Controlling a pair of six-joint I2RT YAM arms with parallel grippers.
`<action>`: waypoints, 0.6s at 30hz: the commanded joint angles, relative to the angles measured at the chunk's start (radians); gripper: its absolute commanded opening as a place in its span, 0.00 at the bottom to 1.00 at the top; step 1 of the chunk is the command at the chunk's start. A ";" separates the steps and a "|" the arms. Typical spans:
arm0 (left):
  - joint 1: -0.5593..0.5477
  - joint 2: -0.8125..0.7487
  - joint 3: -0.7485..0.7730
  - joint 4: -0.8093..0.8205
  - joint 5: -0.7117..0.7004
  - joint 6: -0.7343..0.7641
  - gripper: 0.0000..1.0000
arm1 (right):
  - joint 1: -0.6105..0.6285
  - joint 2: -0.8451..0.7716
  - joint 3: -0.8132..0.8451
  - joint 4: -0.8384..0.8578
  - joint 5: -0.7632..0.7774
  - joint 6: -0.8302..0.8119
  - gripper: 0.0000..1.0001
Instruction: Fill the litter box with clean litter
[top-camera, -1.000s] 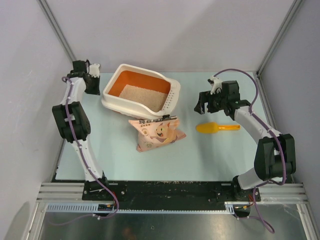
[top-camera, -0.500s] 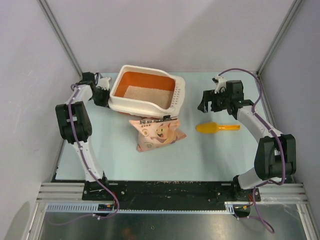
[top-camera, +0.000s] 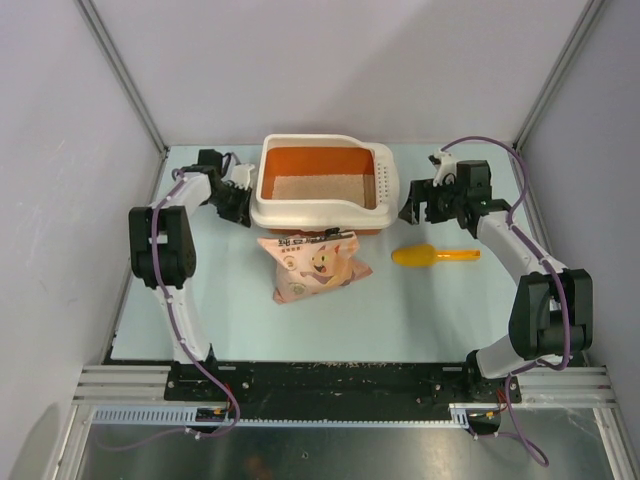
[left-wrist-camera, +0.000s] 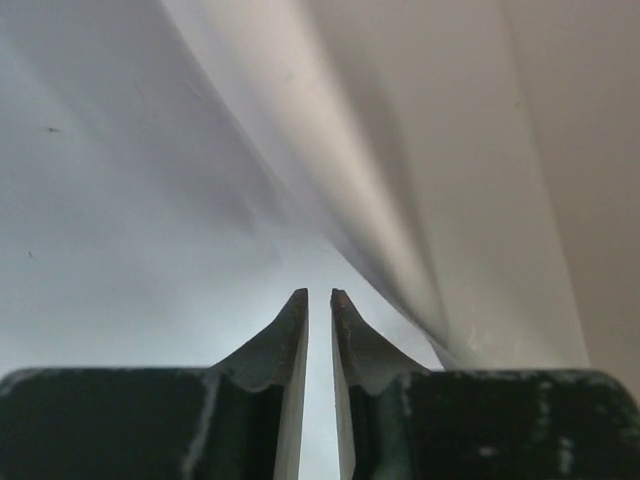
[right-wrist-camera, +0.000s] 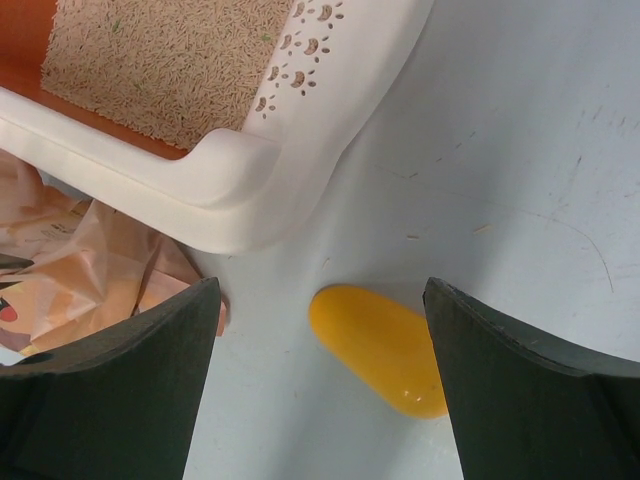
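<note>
Left gripper (left-wrist-camera: 319, 297) at the litter box's left end, jaws nearly closed with a thin gap, nothing between; right gripper (right-wrist-camera: 325, 330) pointed down, jaws wide.

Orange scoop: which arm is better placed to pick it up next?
Right, likely. The right gripper is open, hovering near the orange scoop. The left gripper is nearly closed at the litter box's left end.

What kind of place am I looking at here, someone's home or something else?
Probably a robot test booth, not a home. Plain grey walls on metal framing enclose a pale table, two arms are bolted to its near edge, and the litter box, pink bag and orange scoop look staged.
</note>
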 joint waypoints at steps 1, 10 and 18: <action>0.017 -0.088 0.005 -0.006 -0.048 0.003 0.22 | -0.008 -0.047 0.024 0.005 -0.042 -0.074 0.87; 0.178 -0.413 -0.159 -0.006 0.062 0.037 0.66 | 0.073 -0.172 0.074 -0.222 -0.260 -0.364 0.90; 0.021 -0.821 -0.320 -0.012 0.351 0.359 0.85 | 0.285 -0.155 0.154 -0.312 -0.130 -0.581 0.93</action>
